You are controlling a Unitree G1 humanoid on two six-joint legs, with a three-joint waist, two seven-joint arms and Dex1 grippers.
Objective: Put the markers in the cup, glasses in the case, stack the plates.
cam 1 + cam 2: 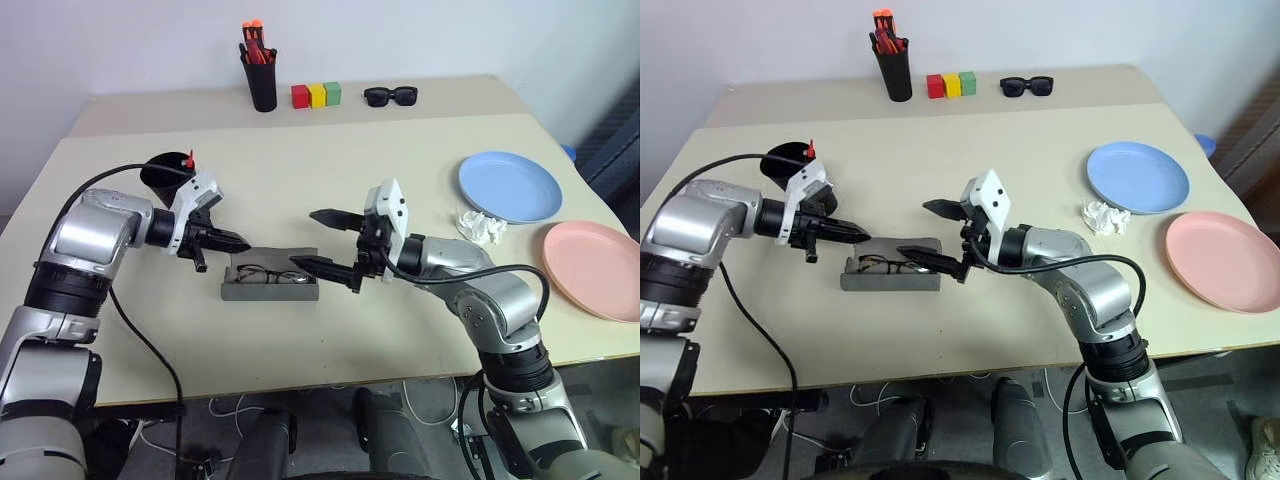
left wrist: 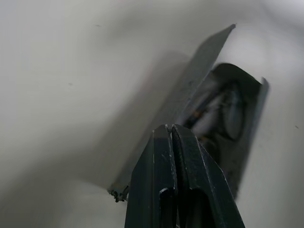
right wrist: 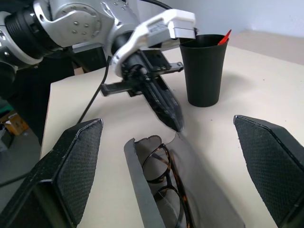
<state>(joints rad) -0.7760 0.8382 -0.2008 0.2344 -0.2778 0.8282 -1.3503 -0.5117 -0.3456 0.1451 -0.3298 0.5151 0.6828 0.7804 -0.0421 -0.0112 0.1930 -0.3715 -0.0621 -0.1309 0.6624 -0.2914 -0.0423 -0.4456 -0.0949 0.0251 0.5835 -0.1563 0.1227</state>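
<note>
The grey case (image 1: 270, 287) lies open at the table's middle, with the tortoiseshell glasses (image 3: 166, 178) inside it. My left gripper (image 1: 238, 243) is shut on nothing, and its tip (image 3: 175, 124) sits at the edge of the case's flap (image 2: 199, 80) at the case's left end. At the case's right end my right gripper (image 1: 322, 242) hangs open, level, its fingers apart above and in front of the case. Behind my left hand stands the black cup (image 1: 162, 176), and a red-capped marker (image 1: 189, 158) sticks out of it. The blue plate (image 1: 510, 186) and the pink plate (image 1: 595, 268) lie side by side at the right.
A crumpled white tissue (image 1: 480, 227) lies between the right arm and the blue plate. Along the back stand a black pen holder (image 1: 261, 78) with orange-tipped pens, three coloured blocks (image 1: 316, 95) and black sunglasses (image 1: 390, 96).
</note>
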